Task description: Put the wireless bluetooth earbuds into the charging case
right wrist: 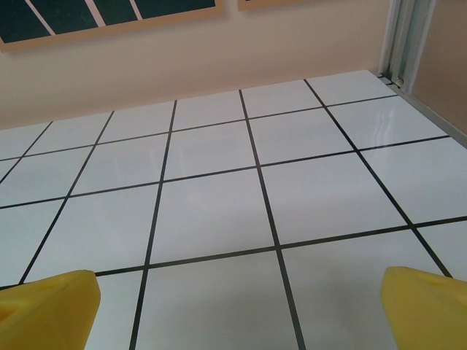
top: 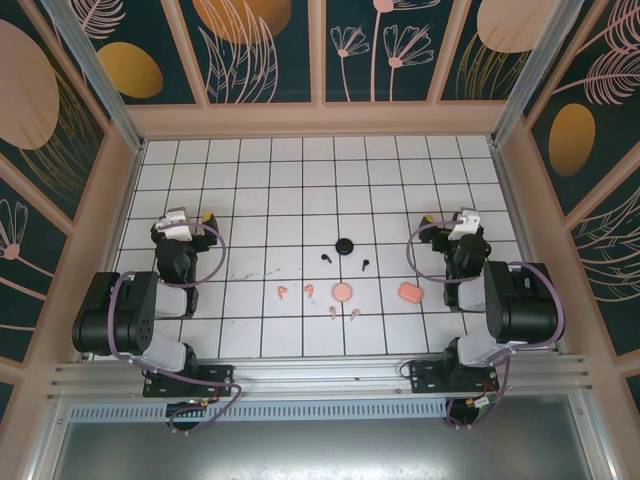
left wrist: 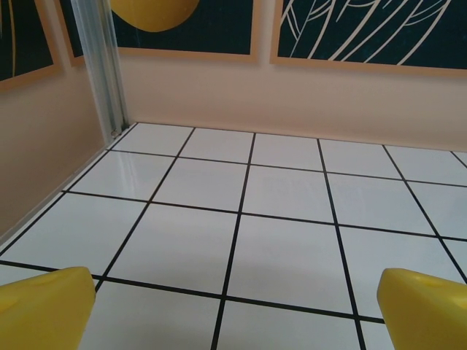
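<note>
– Checking targets: where do the earbuds sit?
– Lower centre of the top view, between the arms. Two black earbuds point(top: 325, 257) lie either side of the black case point(top: 345, 246), four pink earbuds point(top: 309, 291) around the round pink case point(top: 342, 292). Stems are too small to call.
– Nearer arm?
– I judge the right gripper point(top: 450, 220) for black, the left gripper point(top: 185, 218) for the two leftmost pink buds, the right for the other two pink ones. Both aim at the upper edge, so the buds lie inward and behind.
– Fingers?
– The wrist views settle it: left fingertips point(left wrist: 44, 310) and right fingertips point(right wrist: 51, 310) are wide apart, holding nothing.

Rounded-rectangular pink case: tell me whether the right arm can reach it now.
Probably yes. The pink case lies close beside the right arm with nothing crowding it; the right gripper, open, faces away and must swing back.
</note>
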You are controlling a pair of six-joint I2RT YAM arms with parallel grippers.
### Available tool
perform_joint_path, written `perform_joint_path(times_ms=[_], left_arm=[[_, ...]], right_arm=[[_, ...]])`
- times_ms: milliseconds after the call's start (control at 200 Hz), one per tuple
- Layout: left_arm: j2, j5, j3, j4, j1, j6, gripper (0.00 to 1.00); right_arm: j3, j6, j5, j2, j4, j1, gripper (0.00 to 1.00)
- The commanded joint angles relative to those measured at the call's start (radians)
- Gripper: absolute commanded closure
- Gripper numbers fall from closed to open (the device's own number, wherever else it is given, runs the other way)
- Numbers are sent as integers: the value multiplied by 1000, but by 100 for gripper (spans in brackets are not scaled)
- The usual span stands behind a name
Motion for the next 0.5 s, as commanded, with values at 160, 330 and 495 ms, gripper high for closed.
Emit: perform_joint_path(times_ms=[160,330,495], left_arm=[[4,-8,26,-20,-5,-8,1],[-4,-1,14,-3,-5,-5,2],[-86,-61,92,-205,-5,-26,3]], right_arm=[[15,-5,-41,3,35,-14,1],[11,-5,-40,2,38,-14,1],[64,41,91,-121,-156,-10,1]])
